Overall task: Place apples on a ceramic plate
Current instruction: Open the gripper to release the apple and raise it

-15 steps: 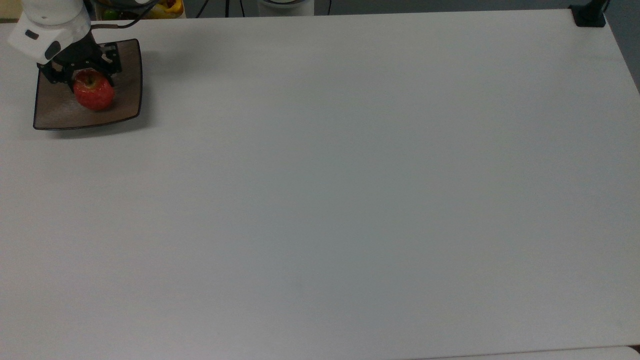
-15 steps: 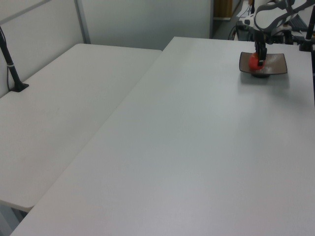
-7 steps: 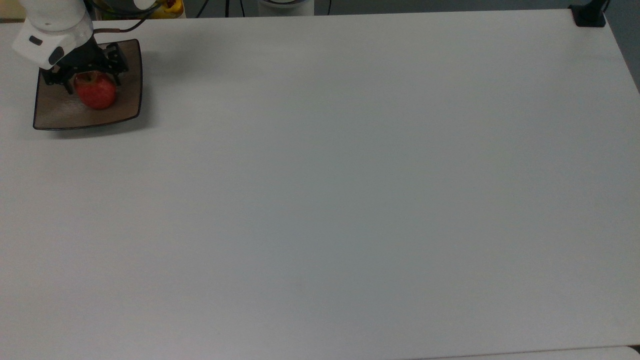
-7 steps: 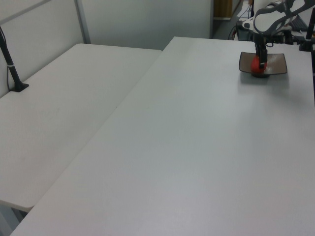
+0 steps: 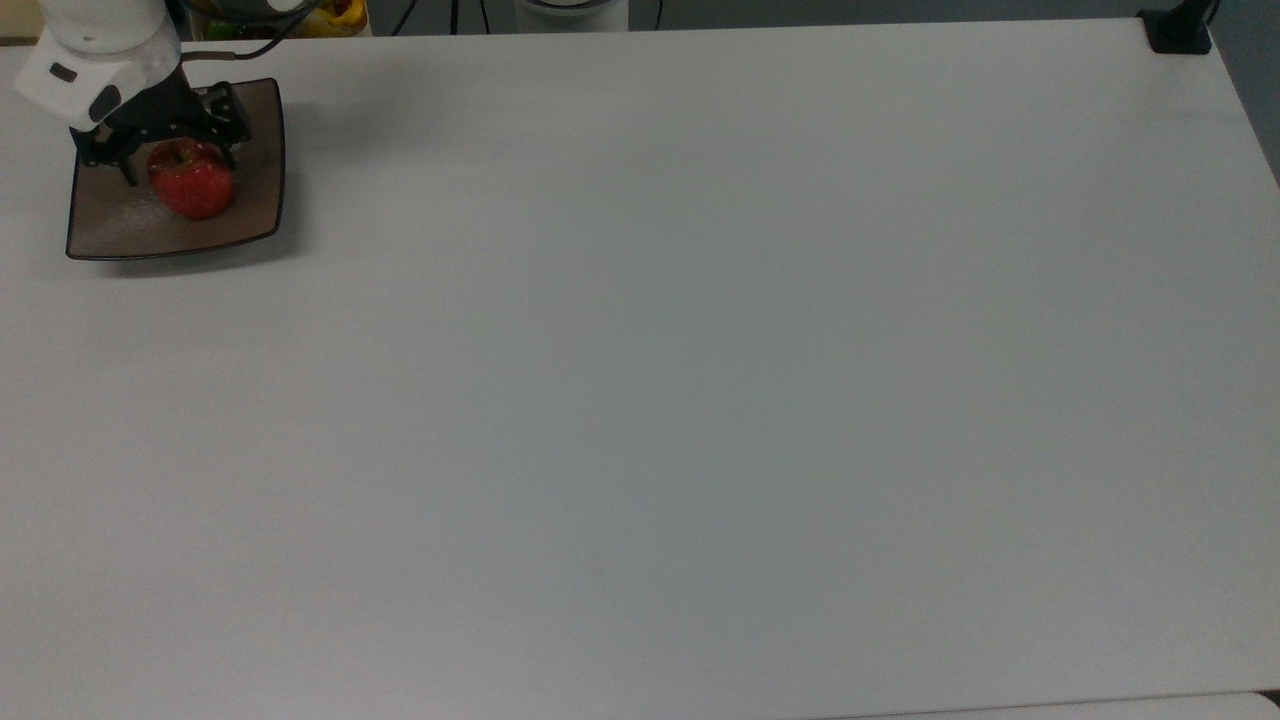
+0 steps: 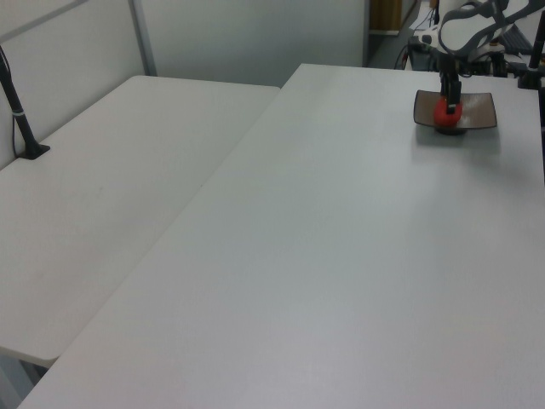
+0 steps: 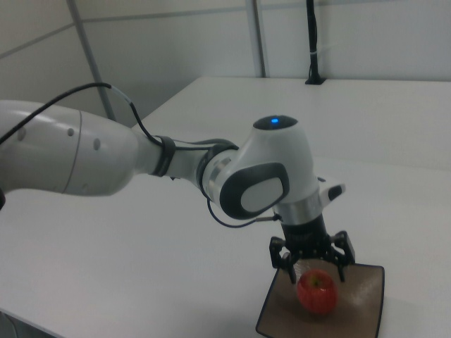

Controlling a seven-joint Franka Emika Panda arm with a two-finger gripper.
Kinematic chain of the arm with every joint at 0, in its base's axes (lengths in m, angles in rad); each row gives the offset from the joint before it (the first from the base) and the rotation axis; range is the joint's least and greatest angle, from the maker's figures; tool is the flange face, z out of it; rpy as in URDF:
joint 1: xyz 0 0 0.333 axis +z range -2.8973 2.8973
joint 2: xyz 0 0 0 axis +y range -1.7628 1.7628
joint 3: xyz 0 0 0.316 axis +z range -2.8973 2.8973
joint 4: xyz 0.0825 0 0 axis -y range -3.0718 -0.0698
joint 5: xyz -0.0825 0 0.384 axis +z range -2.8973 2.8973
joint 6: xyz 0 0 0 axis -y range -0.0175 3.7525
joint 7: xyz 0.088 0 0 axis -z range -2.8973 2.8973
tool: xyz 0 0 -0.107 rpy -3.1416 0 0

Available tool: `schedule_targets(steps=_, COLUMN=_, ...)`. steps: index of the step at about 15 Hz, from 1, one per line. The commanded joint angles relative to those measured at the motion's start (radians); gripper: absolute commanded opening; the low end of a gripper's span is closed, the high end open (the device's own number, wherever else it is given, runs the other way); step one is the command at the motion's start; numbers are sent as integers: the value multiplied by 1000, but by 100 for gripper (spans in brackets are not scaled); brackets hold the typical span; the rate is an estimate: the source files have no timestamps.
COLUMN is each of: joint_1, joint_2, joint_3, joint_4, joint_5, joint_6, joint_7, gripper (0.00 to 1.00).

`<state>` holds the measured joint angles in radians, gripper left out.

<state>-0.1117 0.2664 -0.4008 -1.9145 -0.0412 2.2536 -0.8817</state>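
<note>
On the wide white table (image 5: 700, 380), near the top view's upper-left corner, sat a square, glossy brown ceramic plate (image 5: 120, 235) (image 7: 359, 320) (image 6: 479, 111). Over it hung the black two-finger gripper (image 5: 178, 150) (image 7: 311, 262), fingers spread and released, straddling a small red apple (image 5: 192, 180) (image 7: 316, 291) (image 6: 446, 109) resting on the plate.

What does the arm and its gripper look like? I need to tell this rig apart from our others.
A glossy white, rounded arm with dark grey joint panels and a blue light on top of the wrist. A thin black cable loops along it. The gripper is black, with a short two-finger claw.
</note>
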Motion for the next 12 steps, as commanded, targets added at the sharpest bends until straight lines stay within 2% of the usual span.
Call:
schedule_targets(steps=1, joint_1=24, joint_2=-90, joint_3=10, joint_4=60, joint_5=7, joint_6=-83, joint_7=58, gripper=100)
schedule_targets(steps=4, joint_1=49, joint_2=-136, joint_3=25, joint_4=159, joint_5=10, joint_6=-215, joint_7=208, gripper=100)
schedule_targets(steps=8, joint_1=49, joint_2=-223, joint_3=121, joint_4=227, joint_5=15, joint_6=-302, joint_7=404, gripper=100)
schedule_targets(steps=10, joint_1=49, joint_2=-245, joint_3=181, joint_4=268, joint_5=18, joint_6=-389, joint_7=519, gripper=100)
schedule_targets(steps=12, joint_1=76, joint_2=-268, joint_3=217, joint_4=310, joint_5=41, joint_6=-477, joint_7=639, gripper=100)
